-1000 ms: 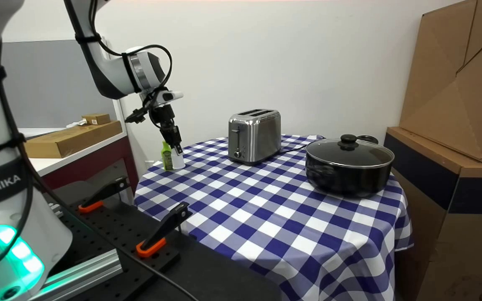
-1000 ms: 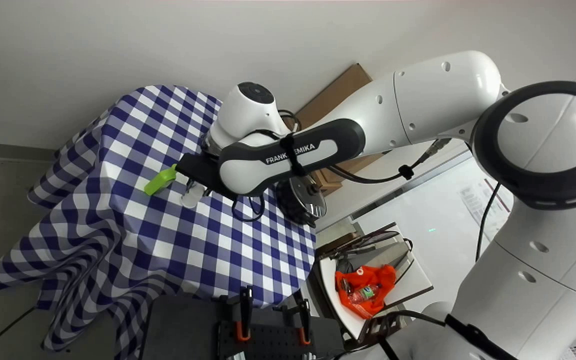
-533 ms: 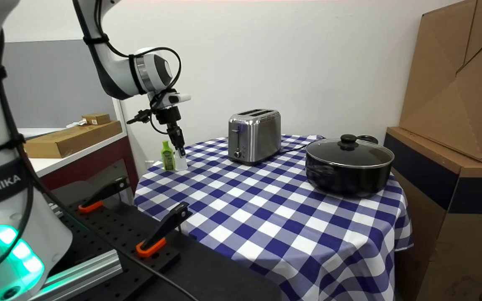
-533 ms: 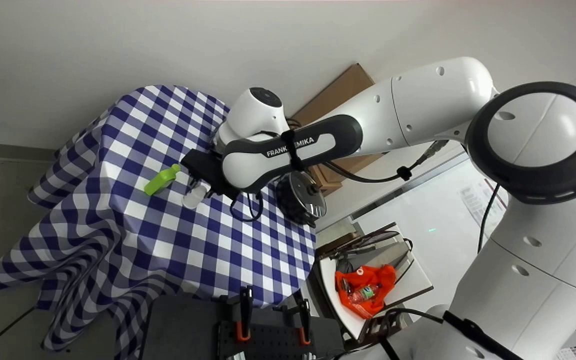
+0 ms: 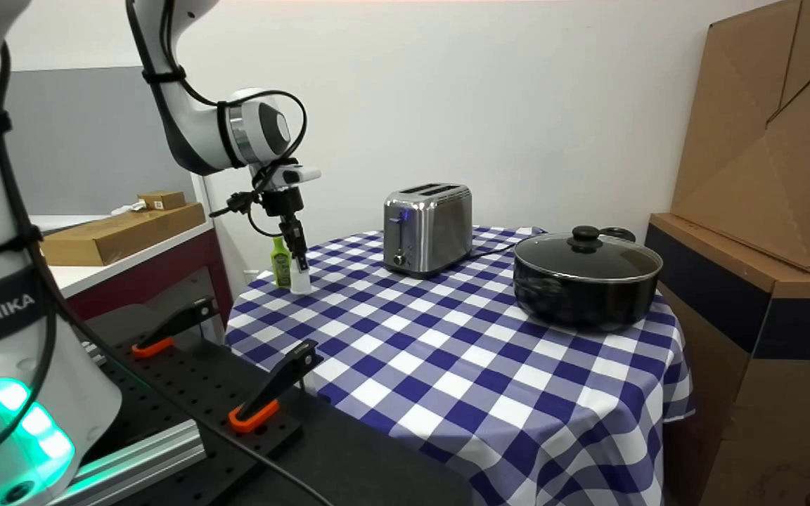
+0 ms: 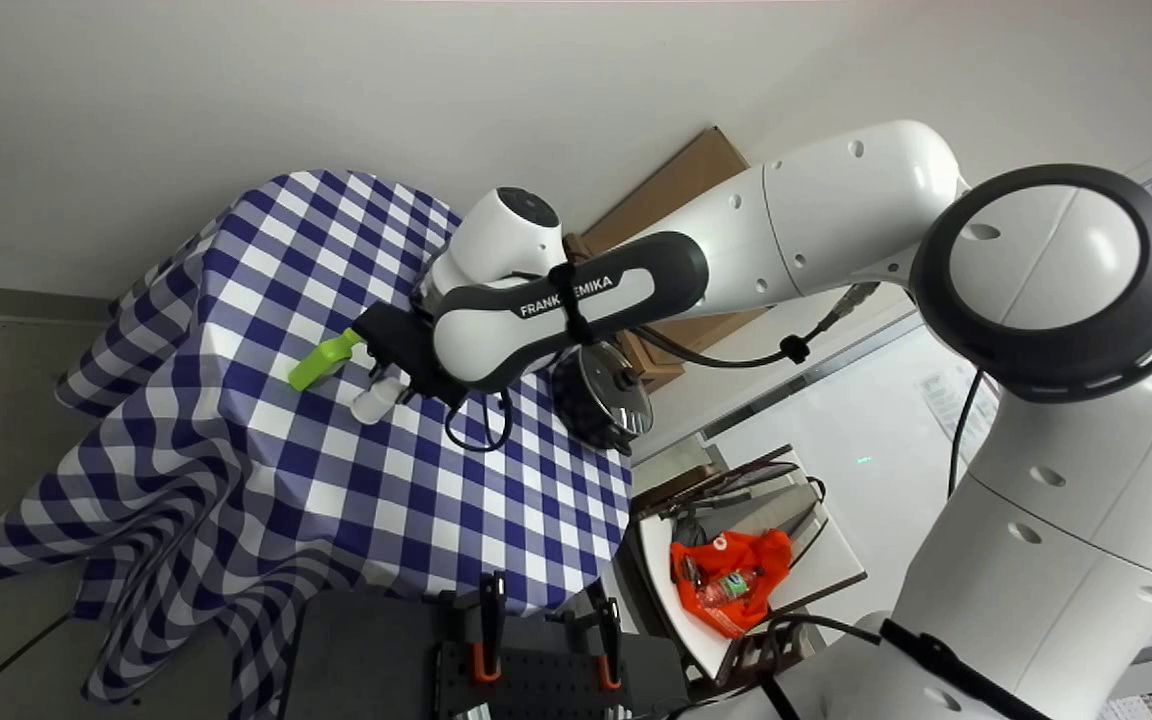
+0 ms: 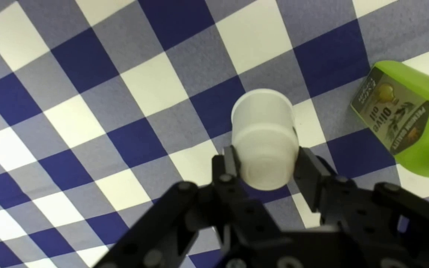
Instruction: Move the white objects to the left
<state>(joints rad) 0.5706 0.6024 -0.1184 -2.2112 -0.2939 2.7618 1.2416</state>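
White cylinder [image 5: 300,282]: shifted slightly since half a second ago — left and lower in both exterior views, the arm [image 5: 197,133] going with it — and straighter up than it looked then.
Cylinder's place: left part of the desk [image 5: 447,351] as an exterior view shows it, over the checked cloth [image 7: 155,83]; I cannot tell whether its lower end touches the cloth.
Cylinder's long axis: upright, or very nearly, in an exterior view; running almost straight up and down the picture in the wrist view.
Cylinder's wide end: points down at the cloth; in the wrist view its rim lies toward the top of the picture.
Fingers [image 7: 219,169]: pinching the white cylinder near its upper end, one on each side of it.
Cylinder's narrow end: points up toward the wrist camera, a round face showing between the fingers.
Olive oil bottle [image 7: 415,123]: green, upright, near the white cylinder yet apart, cloth between them in the wrist view; unmoved.
Toaster [image 5: 429,228]: silver, well apart from the white cylinder, to its right in an exterior view; unmoved.
Pot [image 5: 584,302]: black, its lid [image 5: 560,256] on, at the right end of the desk in an exterior view; unmoved.
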